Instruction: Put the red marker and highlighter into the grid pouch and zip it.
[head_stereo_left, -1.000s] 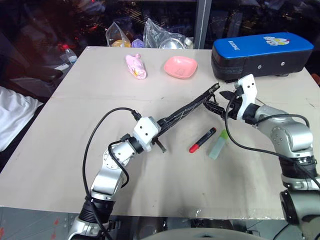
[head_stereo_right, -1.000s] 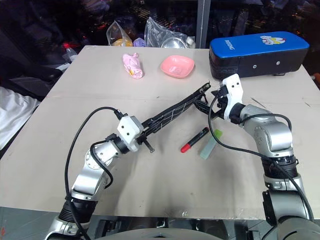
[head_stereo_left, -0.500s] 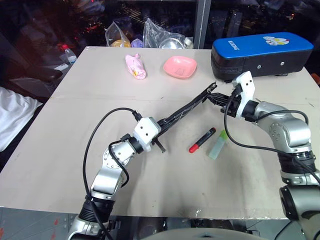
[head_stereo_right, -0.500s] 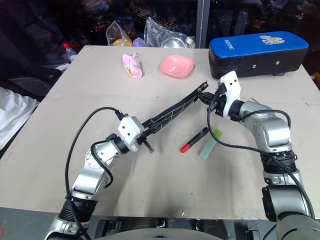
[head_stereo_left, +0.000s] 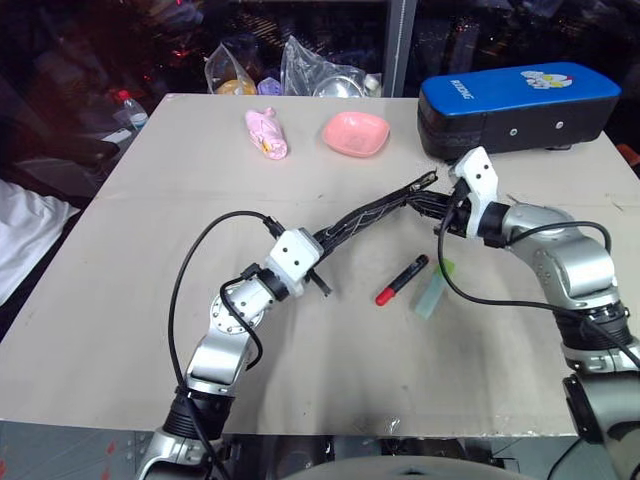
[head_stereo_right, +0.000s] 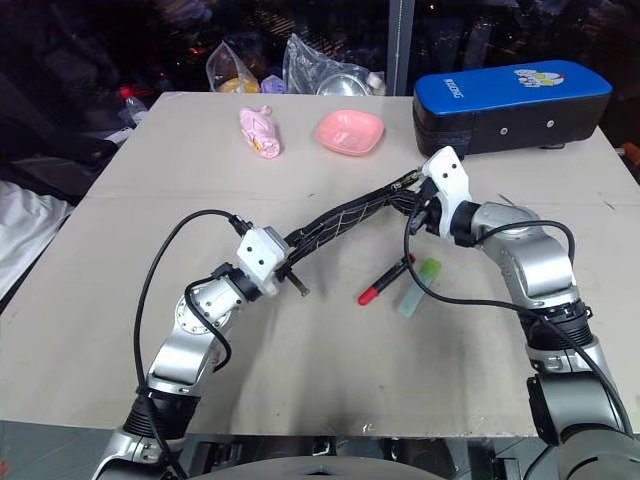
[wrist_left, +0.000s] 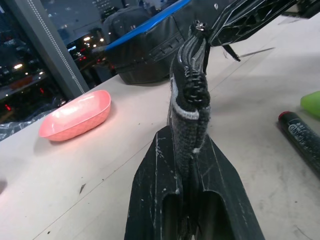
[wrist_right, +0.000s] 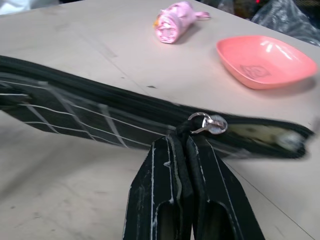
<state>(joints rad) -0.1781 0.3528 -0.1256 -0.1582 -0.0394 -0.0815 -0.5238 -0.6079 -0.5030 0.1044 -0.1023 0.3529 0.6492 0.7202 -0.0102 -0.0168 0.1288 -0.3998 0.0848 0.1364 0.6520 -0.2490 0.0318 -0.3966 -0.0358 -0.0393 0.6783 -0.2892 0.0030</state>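
On the beige surface (head_stereo_left: 120, 300) lie the red marker (head_stereo_left: 402, 279) and highlighter (head_stereo_left: 434, 290). Above them, the left gripper (wrist_left: 192, 150) pinches the grid pouch (head_stereo_left: 365, 216); the right gripper (wrist_right: 184, 150) has its fingers pressed on the zipper pull (wrist_right: 186, 130).

Matt woven-cloth grid pouch (wrist_right: 75, 107) with shiny metal zipper ring (wrist_right: 207, 123); glossy pink dish (wrist_right: 262, 60).

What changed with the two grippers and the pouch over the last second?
The right gripper, open a second ago, shut on the zipper pull at the grid pouch's far end. The left gripper kept its grip on the near end. The red marker and highlighter stayed put.
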